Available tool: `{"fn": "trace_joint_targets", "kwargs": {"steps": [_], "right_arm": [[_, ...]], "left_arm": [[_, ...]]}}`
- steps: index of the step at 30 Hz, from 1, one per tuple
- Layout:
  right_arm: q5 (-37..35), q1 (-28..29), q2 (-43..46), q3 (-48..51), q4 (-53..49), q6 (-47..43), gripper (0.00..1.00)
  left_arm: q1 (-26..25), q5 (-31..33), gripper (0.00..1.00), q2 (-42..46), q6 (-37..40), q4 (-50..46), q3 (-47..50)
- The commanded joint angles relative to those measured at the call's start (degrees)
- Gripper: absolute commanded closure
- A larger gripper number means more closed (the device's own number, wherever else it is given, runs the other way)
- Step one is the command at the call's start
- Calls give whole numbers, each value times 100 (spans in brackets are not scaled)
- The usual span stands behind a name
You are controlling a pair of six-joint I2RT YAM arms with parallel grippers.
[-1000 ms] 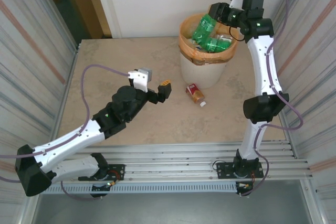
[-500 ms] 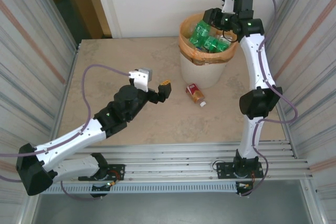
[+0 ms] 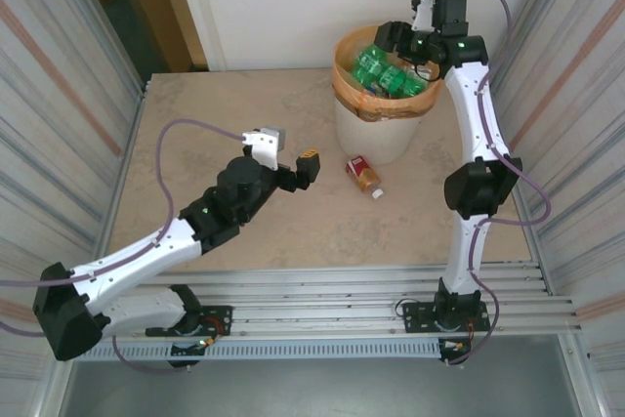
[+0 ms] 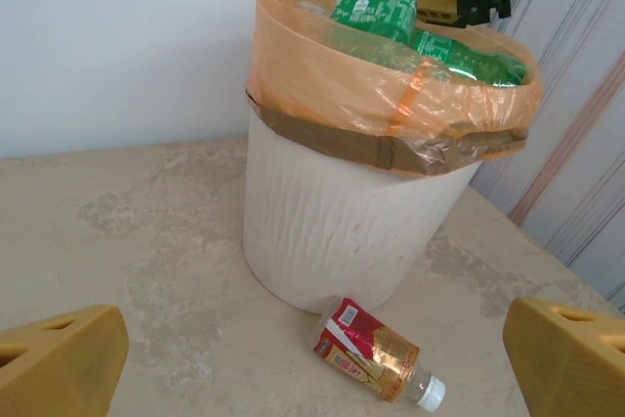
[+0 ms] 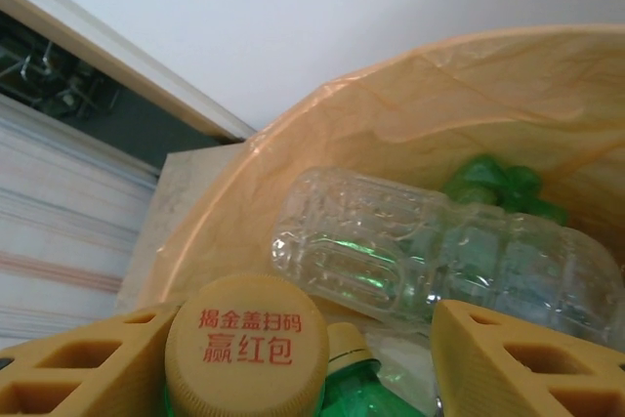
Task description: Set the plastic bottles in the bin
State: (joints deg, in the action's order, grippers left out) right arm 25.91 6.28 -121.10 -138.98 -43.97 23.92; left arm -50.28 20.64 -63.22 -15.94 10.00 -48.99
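Beige table (image 3: 195, 114) between ribbed metal walls (image 3: 59, 95), left gripper (image 4: 312, 349) gaping, right gripper (image 5: 303, 334) parted over bin (image 3: 376, 134)

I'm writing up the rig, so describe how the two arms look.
Both the left arm and the right arm have white link shells with black joint housings, and a purple cable looping alongside. Each ends in mustard-yellow jaws moulded with hollow cells.

Right gripper (image 3: 389, 38) lowered over bin (image 3: 344, 97); jaws went from clamped to parted, green bottle (image 4: 376, 7) unclamped.
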Motion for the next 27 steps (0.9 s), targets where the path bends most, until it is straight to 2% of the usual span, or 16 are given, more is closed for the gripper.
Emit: {"fn": "trace_joint_targets", "kwargs": {"steps": [1,6,13,17,22,27], "right_arm": [[-109,-35,252,-191,-286,-298,37],[-678,25,402,-183,-652,-543,39],[-639,294,622,-68,-759,-734,39],[-652,543,706,120,-645,-792,45],[-634,714,531,125,-510,-758,63],[-847,684,300,108,-220,-731,64]], "left_arm": [[54,-16,1,-30,-125,20,-5],[80,-82,1,-66,-132,-41,-74],[114,-59,1,-25,-162,-34,-4],[124,-76,1,-33,-216,-16,24],[124,-110,1,-15,-234,-15,21],[124,-117,1,15,-295,9,61]]}}
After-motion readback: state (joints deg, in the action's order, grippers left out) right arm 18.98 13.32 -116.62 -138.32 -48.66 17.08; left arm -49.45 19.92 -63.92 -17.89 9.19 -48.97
